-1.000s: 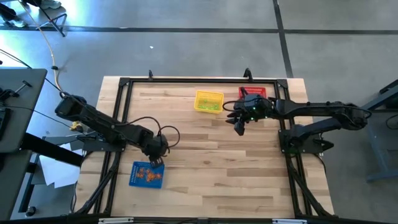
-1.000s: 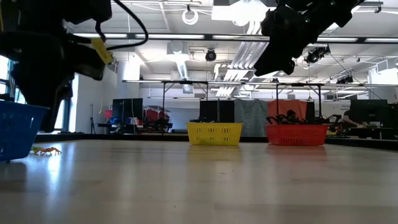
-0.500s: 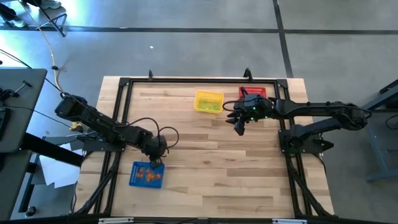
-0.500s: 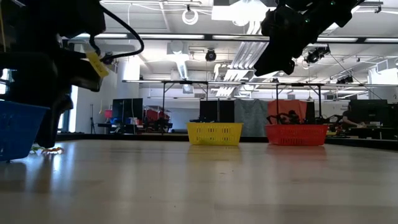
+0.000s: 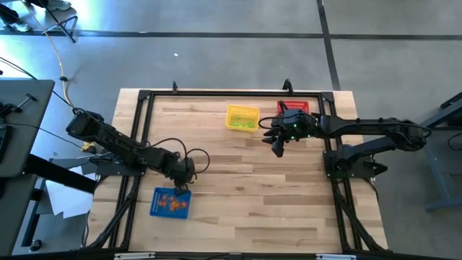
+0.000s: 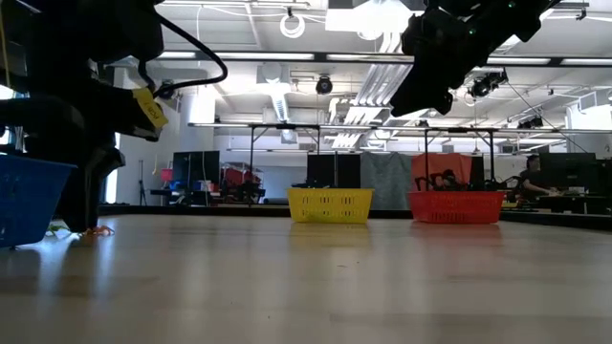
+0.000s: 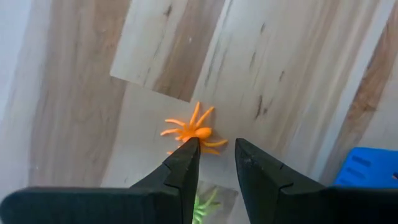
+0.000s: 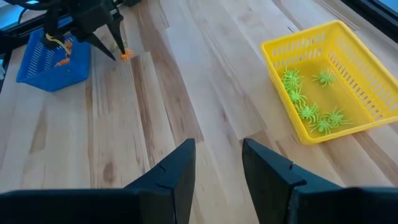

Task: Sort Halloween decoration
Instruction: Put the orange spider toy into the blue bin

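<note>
wooden table [image 5: 238,188] carries blue basket [image 5: 170,203], yellow basket [image 5: 242,118], red basket [image 5: 293,107], orange spider [image 7: 194,131].

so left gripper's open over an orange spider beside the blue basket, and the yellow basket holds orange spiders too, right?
Not quite. The yellow basket holds light green spiders, not orange ones; the right wrist view shows them clearly. The rest stands: the left gripper is open over the orange spider on the table beside the blue basket.
</note>
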{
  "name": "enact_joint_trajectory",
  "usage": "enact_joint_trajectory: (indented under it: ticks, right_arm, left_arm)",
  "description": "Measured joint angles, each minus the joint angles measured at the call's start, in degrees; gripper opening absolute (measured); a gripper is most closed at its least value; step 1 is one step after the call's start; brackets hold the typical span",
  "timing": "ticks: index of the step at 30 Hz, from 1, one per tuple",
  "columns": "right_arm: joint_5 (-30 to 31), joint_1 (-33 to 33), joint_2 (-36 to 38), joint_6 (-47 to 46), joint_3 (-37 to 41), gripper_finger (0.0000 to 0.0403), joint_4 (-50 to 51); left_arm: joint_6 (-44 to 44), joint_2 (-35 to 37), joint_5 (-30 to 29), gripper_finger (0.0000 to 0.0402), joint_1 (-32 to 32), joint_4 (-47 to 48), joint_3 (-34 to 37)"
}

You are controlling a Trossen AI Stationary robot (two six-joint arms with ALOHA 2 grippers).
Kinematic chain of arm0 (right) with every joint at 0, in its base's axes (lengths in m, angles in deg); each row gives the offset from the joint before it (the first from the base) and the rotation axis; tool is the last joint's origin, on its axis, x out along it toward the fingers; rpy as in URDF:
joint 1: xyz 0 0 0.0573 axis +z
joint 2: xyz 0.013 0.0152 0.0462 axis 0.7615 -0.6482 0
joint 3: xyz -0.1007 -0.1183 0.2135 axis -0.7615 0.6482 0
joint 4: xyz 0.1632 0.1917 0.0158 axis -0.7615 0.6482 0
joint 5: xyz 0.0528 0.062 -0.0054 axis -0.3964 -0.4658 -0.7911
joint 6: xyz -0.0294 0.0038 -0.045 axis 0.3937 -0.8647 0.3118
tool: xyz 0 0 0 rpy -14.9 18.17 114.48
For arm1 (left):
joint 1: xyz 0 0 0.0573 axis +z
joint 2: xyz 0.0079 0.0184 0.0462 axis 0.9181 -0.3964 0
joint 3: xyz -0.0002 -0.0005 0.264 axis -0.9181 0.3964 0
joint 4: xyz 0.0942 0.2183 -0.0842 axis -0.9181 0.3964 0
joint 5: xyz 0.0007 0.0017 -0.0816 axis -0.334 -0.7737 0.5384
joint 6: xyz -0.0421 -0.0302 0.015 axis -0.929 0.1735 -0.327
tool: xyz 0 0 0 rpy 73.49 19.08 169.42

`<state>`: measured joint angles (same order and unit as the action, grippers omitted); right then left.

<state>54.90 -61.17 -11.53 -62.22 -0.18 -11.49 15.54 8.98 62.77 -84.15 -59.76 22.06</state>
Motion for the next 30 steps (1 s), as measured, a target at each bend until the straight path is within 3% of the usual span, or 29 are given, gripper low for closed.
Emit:
enact_joint_trajectory:
  ticks: [7, 15, 30]
  right_arm:
    - [0.00, 0.00, 0.00, 0.00, 0.00, 0.0126, -0.16]
    - [0.00, 0.00, 0.00, 0.17, 0.00, 0.0126, -0.49]
    - [-0.02, 0.00, -0.02, 0.63, 0.00, 0.0126, -0.49]
  left_arm:
    - [-0.01, -0.21, -0.92, 0.0094, 0.02, 0.31, -1.62]
    - [6.79, -0.13, -0.85, 0.0094, -0.28, -0.09, -7.49]
    - [7.32, -0.13, -3.28, 0.0094, 0.42, 3.50, -4.68]
